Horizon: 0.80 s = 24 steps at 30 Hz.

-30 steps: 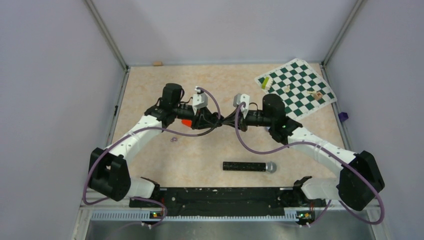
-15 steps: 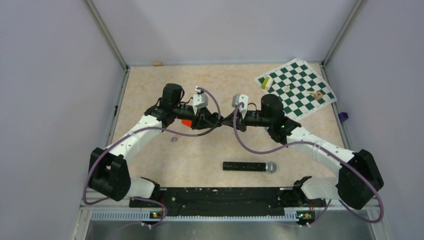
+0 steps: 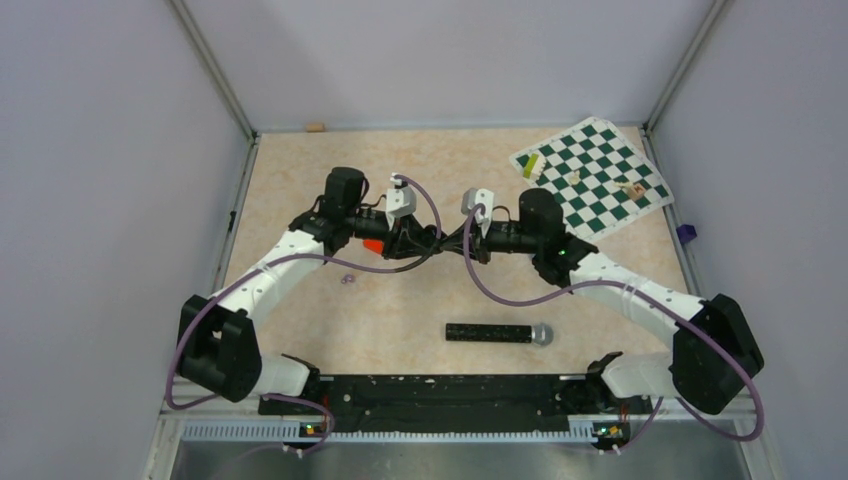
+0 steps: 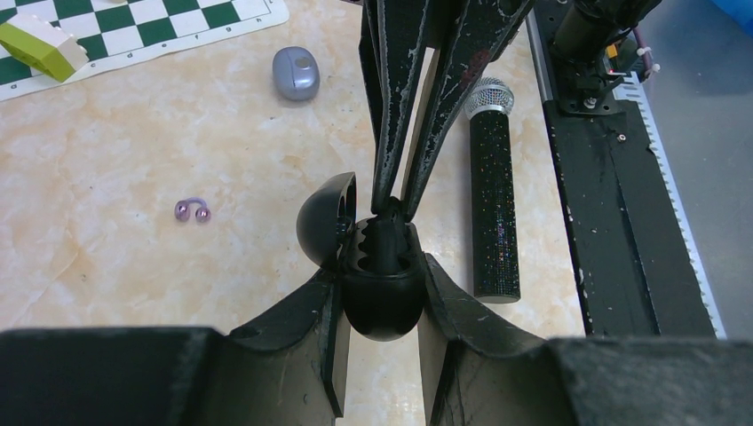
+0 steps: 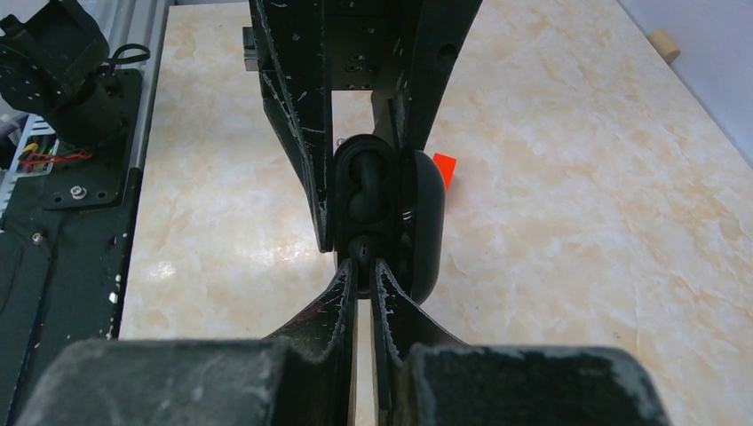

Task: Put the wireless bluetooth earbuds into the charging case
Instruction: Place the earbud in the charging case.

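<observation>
Surface: beige marbled table [image 3: 420,300]; a chequered mat [image 3: 590,175] at the far right corner, a microphone [image 3: 498,333] lying along the near edge, purple rings [image 3: 348,279] left of centre.
Room: plain pale walls [image 3: 450,60] on three sides, with metal posts at the far corners.
Left gripper [image 4: 382,288]: closed on the charging case [image 4: 382,312], a finger on each side of it, above the middle of the surface.
Case: lid [image 4: 324,217] swung open, cavity facing the right arm.
Right gripper [image 5: 362,266]: narrowed to a slit, tips pinching a black earbud [image 5: 362,247] at the cavity mouth.
Top view: both arms meeting tip to tip at mid-table, a red block [image 3: 372,245] just beside the left one.
Left wrist only: grey-blue disc [image 4: 296,73] near the mat, hidden from above.
Right wrist only: cavity interior; whether a second bud sits in it cannot be told.
</observation>
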Available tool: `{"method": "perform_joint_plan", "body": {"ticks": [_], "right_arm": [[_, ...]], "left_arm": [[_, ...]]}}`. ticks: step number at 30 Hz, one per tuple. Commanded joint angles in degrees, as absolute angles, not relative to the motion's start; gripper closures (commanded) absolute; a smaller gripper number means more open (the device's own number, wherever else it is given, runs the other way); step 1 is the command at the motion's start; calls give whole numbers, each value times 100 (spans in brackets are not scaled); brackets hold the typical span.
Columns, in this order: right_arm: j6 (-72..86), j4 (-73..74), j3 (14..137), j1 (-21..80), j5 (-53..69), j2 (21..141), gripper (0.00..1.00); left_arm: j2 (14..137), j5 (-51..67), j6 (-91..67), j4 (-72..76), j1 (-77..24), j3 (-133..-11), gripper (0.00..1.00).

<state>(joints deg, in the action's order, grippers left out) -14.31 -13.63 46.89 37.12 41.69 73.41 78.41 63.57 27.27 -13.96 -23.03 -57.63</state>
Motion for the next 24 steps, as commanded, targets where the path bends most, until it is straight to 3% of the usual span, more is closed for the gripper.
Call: {"method": "perform_joint_plan", "body": {"ticks": [1,24], "right_arm": [[-1347,-1441,4719,3798,4195,7431,97],[-936,-1811,4667,3788,3922,7438,96]], "left_arm": [[7852,6601,2818,-1247,-2337,-5863,100],[7756,6603,2919,-1345,-2336,-5862,100]]}}
